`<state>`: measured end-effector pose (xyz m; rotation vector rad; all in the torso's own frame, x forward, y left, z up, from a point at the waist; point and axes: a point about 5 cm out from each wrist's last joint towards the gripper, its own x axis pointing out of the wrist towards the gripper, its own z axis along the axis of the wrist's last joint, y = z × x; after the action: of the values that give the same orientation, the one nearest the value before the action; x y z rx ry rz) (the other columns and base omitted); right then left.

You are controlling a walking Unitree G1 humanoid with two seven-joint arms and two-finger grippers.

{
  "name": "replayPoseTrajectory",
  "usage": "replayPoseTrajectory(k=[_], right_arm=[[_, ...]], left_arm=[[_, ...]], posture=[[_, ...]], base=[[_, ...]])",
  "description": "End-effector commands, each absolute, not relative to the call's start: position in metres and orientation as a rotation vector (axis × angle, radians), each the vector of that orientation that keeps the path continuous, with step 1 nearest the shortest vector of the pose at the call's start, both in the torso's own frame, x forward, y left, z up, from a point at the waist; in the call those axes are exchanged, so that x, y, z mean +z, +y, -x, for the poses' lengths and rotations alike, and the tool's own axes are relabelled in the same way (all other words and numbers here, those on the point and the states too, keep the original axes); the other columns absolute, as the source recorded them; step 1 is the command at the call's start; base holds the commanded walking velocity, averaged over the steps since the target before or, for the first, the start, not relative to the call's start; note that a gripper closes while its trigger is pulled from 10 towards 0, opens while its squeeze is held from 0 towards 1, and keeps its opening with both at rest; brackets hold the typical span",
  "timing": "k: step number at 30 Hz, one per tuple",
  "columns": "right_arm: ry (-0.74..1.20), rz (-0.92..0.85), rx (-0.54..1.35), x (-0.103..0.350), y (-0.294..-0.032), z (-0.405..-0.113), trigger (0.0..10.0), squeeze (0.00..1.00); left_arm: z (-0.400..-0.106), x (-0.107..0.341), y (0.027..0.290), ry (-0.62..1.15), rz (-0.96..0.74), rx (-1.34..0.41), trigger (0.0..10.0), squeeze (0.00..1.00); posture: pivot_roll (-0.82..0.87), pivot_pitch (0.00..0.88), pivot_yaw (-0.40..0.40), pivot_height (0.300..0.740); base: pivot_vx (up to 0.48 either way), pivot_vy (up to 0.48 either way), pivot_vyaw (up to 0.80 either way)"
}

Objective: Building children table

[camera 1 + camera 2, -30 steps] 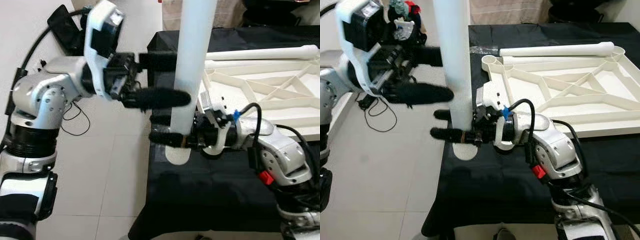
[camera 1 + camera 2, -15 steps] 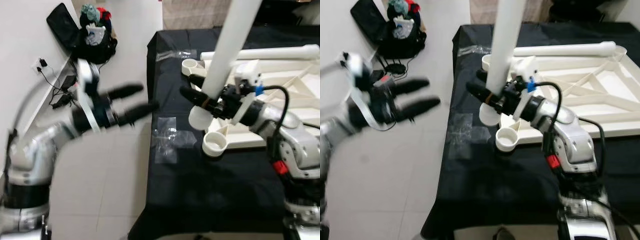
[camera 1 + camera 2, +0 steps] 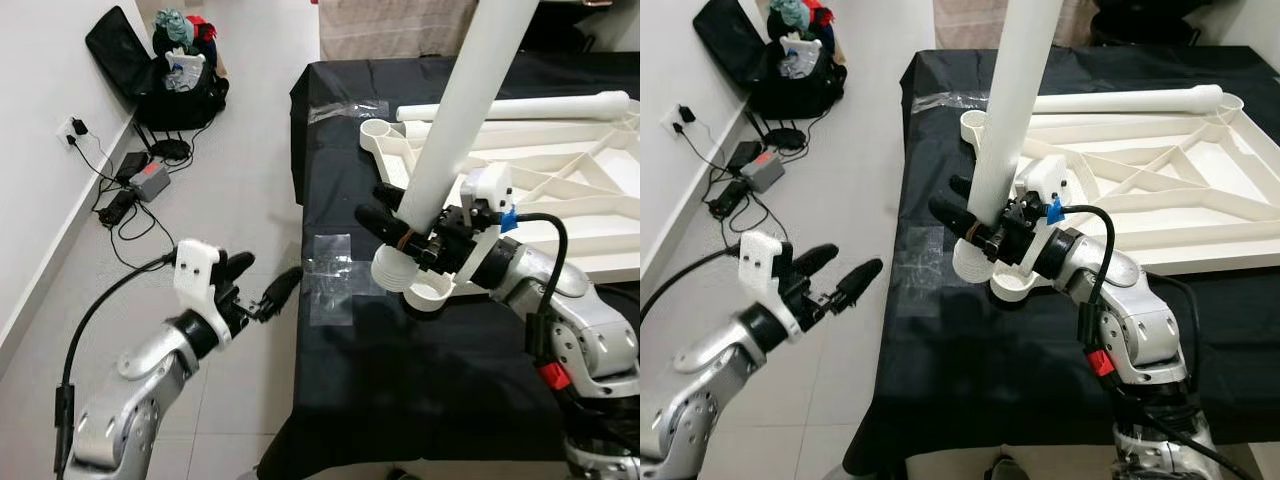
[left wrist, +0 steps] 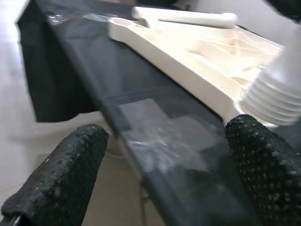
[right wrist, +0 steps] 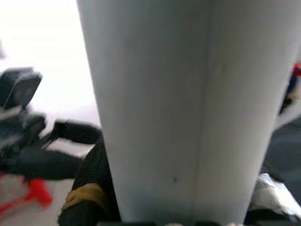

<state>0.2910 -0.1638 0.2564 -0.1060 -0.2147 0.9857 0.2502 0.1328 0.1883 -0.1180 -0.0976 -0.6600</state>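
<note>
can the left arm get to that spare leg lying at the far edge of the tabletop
Probably not. The left tool hangs open beside the table, and the spare leg lies across it, beyond the held leg and right tool.

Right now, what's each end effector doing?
Left end effector: open, holding nothing, beside the table.
Right end effector: closed on the white table leg.
</note>
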Motion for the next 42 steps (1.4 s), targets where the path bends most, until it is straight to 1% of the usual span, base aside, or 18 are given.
replayPoseTrajectory(k=[1,2,3,4,7,8,10,12,15,17,24,30,34,36,39,42], right_arm=[[-0.216,0.145,1.000,0.256,-0.177,-0.294,10.0,0.00],[-0.216,0.159,1.000,0.258,-0.186,-0.299,10.0,0.00],[-0.216,0.159,1.000,0.258,-0.186,-0.299,10.0,0.00],[-0.219,0.170,1.004,0.262,-0.196,-0.303,10.0,0.00],[-0.220,0.172,1.018,0.265,-0.202,-0.304,10.0,0.00],[-0.225,0.174,1.033,0.270,-0.209,-0.304,10.0,0.00],[-0.242,0.184,1.065,0.277,-0.213,-0.305,10.0,0.00],[-0.247,0.184,1.084,0.280,-0.214,-0.305,10.0,0.00],[-0.271,0.178,1.161,0.286,-0.211,-0.301,10.0,0.00],[-0.271,0.178,1.161,0.286,-0.211,-0.301,10.0,0.00],[-0.257,0.222,1.242,0.276,-0.198,-0.298,10.0,0.00],[-0.252,0.265,1.250,0.278,-0.203,-0.300,10.0,0.00],[-0.261,0.279,1.305,0.287,-0.209,-0.295,10.0,0.00],[-0.259,0.282,1.327,0.288,-0.209,-0.293,10.0,0.00],[-0.231,0.292,1.414,0.286,-0.205,-0.284,10.0,0.00],[-0.221,0.298,1.438,0.283,-0.203,-0.281,10.0,0.00]], left_arm=[[-0.241,0.187,0.125,-0.081,0.055,-0.745,10.0,0.00],[-0.238,0.190,0.121,-0.082,0.050,-0.796,10.0,0.00],[-0.238,0.190,0.121,-0.082,0.050,-0.796,10.0,0.00],[-0.234,0.195,0.118,-0.090,0.050,-0.848,10.0,0.00],[-0.233,0.199,0.118,-0.094,0.039,-0.872,10.0,0.00],[-0.232,0.205,0.120,-0.100,0.024,-0.887,10.0,0.00],[-0.234,0.213,0.125,-0.116,-0.002,-0.888,10.0,0.00],[-0.235,0.216,0.127,-0.122,-0.013,-0.889,10.0,0.00],[-0.238,0.226,0.133,-0.138,-0.043,-0.886,10.0,0.00],[-0.238,0.226,0.133,-0.138,-0.043,-0.886,10.0,0.00],[-0.239,0.234,0.141,-0.143,-0.079,-0.896,10.0,0.00],[-0.237,0.236,0.142,-0.139,-0.080,-0.911,10.0,0.00],[-0.236,0.237,0.140,-0.136,-0.077,-0.928,10.0,0.00],[-0.236,0.237,0.139,-0.133,-0.075,-0.933,10.0,0.00],[-0.235,0.236,0.138,-0.125,-0.076,-0.943,10.0,0.00],[-0.236,0.236,0.138,-0.124,-0.077,-0.945,10.0,0.00]], posture=[[0.01,0.268,0.034,0.740],[0.01,0.283,0.036,0.740],[0.01,0.283,0.036,0.740],[0.01,0.290,0.036,0.740],[0.02,0.307,0.038,0.740],[0.03,0.326,0.043,0.740],[0.03,0.342,0.051,0.740],[0.03,0.342,0.051,0.740],[0.05,0.365,0.061,0.740],[0.05,0.365,0.061,0.740],[0.07,0.384,0.077,0.740],[0.07,0.387,0.076,0.740],[0.07,0.390,0.077,0.740],[0.08,0.390,0.078,0.740],[0.09,0.393,0.079,0.740],[0.09,0.393,0.083,0.740]], base=[[0.000,0.000,0.00],[0.000,0.000,0.00],[0.000,0.000,0.00],[0.000,0.000,0.00],[0.000,0.000,0.00],[0.000,0.000,0.00],[0.000,0.000,0.00],[0.000,0.000,0.00],[0.000,0.000,0.00],[0.000,0.000,0.00],[0.000,0.000,0.00],[0.000,0.000,0.00],[0.000,0.000,0.00],[0.000,0.000,0.00],[0.000,0.000,0.00],[0.000,0.000,0.00]])
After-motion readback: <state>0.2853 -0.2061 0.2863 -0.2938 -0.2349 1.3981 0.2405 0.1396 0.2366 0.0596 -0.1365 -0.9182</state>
